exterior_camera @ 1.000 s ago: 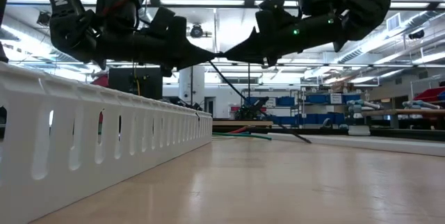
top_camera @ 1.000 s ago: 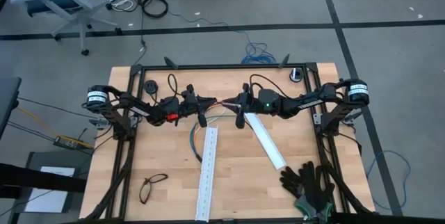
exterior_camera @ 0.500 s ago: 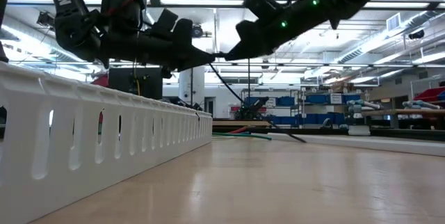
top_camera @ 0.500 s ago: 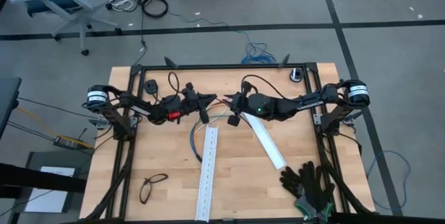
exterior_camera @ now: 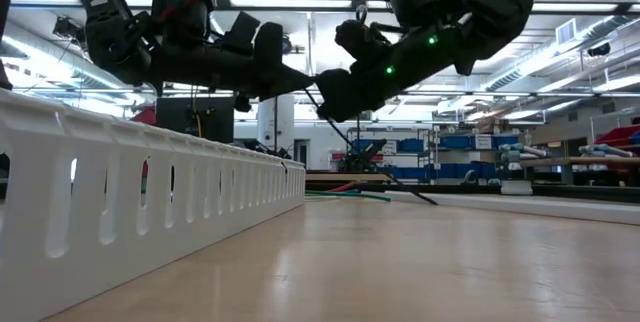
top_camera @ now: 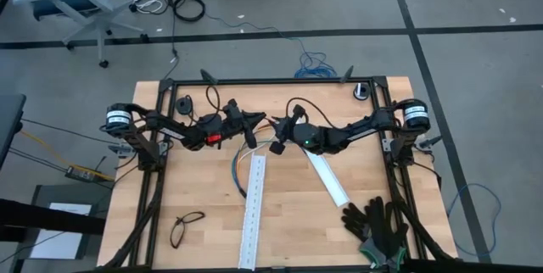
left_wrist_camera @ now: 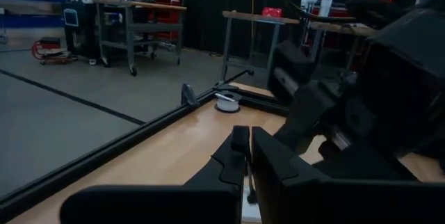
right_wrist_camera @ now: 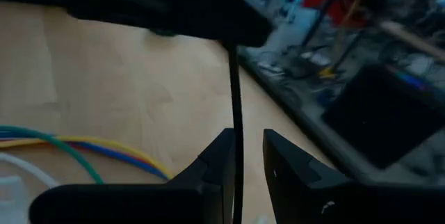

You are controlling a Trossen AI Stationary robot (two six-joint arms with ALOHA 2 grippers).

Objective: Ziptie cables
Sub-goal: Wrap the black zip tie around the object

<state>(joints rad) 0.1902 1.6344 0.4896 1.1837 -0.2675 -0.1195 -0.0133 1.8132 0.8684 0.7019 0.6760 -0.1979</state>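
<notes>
From above, the left gripper (top_camera: 253, 123) and right gripper (top_camera: 273, 130) meet over the desk's (top_camera: 204, 197) far middle, the right arm reaching further left than a second ago, while the cables (top_camera: 241, 171) curve beside the far end of a white perforated rail (top_camera: 252, 209) with a second rail (top_camera: 326, 174), glasses (top_camera: 185, 225) and black gloves (top_camera: 377, 226) around them. The low view alone shows both grippers held high off the wood, a thin black tie (exterior_camera: 330, 127) slanting down from where they meet and the slotted rail (exterior_camera: 150, 197) looming close. The left wrist view shows its jaws pressed together, and the right wrist view shows its jaws part open around the thin black tie (right_wrist_camera: 235, 130), with green, yellow and blue cables (right_wrist_camera: 76, 147) on the wood below.
</notes>
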